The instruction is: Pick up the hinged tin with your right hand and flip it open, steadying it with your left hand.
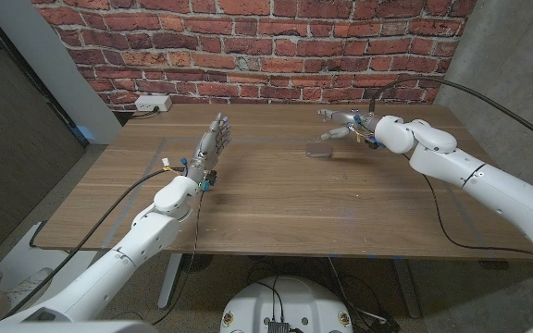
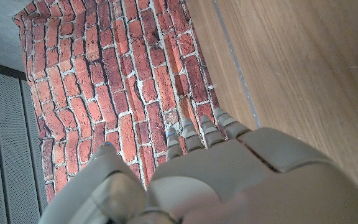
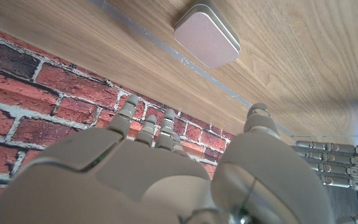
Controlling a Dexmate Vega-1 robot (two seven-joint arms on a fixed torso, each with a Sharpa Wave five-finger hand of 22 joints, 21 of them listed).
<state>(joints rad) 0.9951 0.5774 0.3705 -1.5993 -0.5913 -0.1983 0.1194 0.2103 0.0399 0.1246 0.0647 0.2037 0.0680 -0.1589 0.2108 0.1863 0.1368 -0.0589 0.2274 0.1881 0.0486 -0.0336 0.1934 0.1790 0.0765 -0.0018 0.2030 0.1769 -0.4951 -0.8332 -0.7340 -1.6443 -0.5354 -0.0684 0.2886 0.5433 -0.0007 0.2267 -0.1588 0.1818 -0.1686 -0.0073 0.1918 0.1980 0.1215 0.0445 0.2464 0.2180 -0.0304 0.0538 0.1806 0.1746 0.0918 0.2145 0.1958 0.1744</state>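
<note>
Right hand hangs over the table, just past the far-right side of the hinged tin, fingers spread, holding nothing, not touching the tin. In the right wrist view the same hand shows from its palm side, fingers apart, and the tin lies lid shut on the wood, clear of the fingertips.

Left hand is well to the left of the tin, about level with it, fingers straight and pointing to the far edge, close together, empty. It doesn't touch the wood. Left wrist view: palm of that hand, fingertips side by side.

Tin sits flat near the table's middle, toward the far side. Behind the tin stands a brick wall, with a white power strip at the table's far-left corner.
</note>
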